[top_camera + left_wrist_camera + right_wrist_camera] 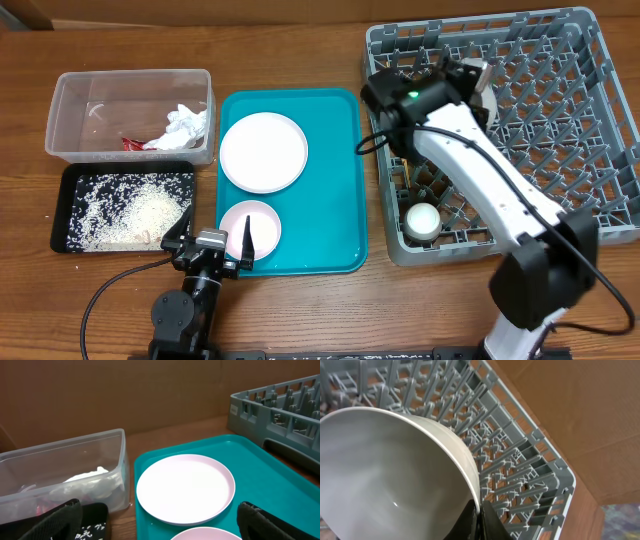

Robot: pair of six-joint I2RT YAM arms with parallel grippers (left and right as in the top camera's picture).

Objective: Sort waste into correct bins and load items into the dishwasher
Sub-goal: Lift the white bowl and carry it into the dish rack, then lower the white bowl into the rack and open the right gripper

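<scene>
Over the rack (560,120): your right fingers (479,522) pinch the grey bowl (385,475) rim.
Left fingers (212,243): apart, idle.
Next: seat bowl between pegs (470,405), release.

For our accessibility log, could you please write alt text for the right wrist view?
The right gripper pinches the rim of a pale grey bowl filling the left of the view. Behind it are the pegs and lattice of the grey dish rack.
</scene>
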